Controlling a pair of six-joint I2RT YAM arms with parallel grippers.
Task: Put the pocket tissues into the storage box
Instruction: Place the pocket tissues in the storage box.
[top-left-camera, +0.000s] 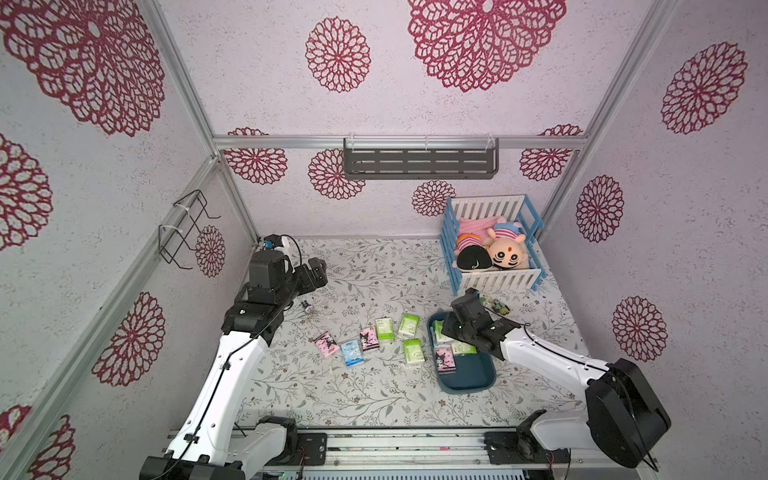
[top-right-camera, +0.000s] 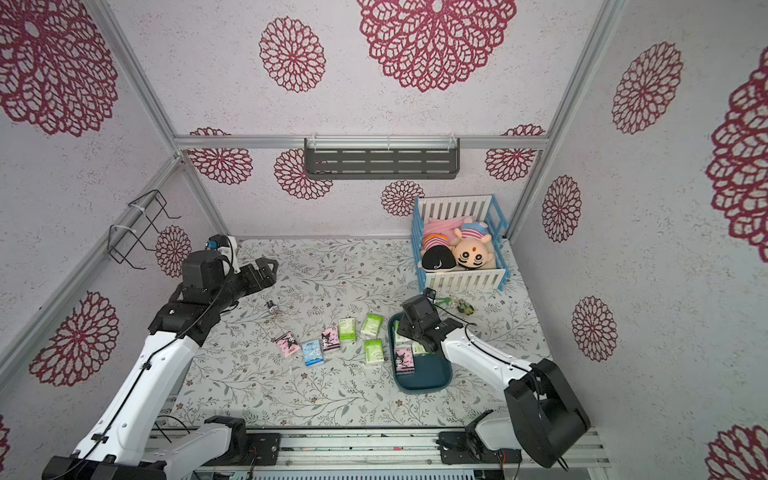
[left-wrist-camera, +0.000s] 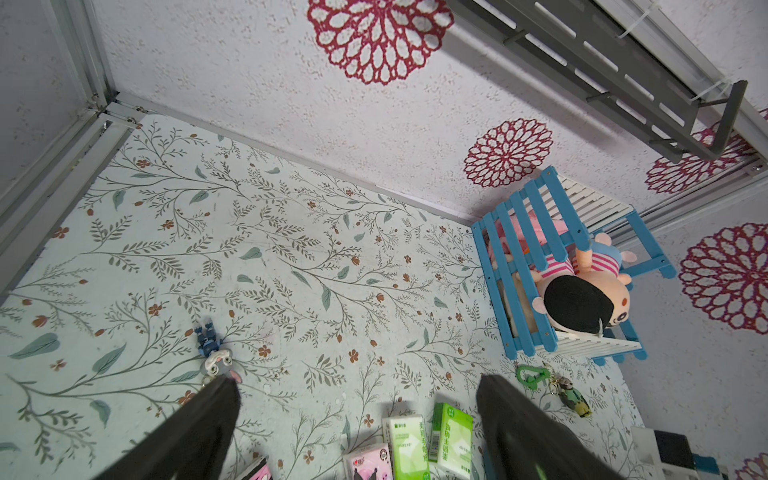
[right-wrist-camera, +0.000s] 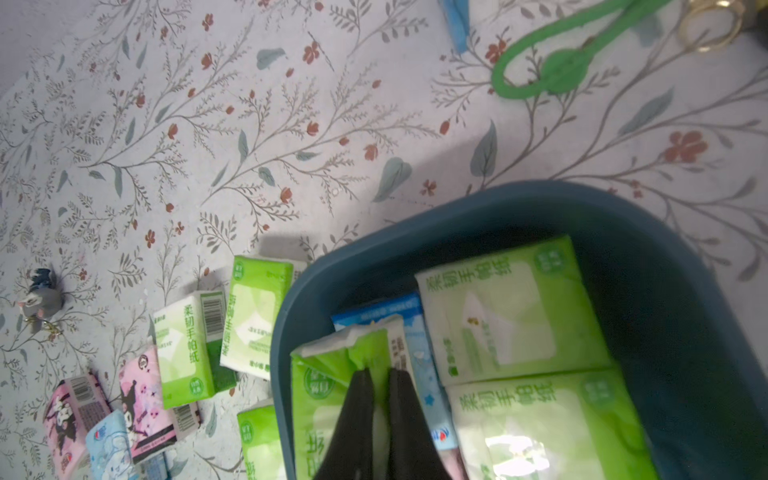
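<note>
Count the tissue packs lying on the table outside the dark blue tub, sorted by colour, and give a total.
Green packs: 3
Pink packs: 2
Light blue pack: 1
Total: 6

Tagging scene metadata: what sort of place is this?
Most likely a lab test booth dressed as a nursery, not a real room: wallpapered panels in an aluminium frame, a toy crib holding plush dolls, and two robot arms mounted on a rail.
</note>
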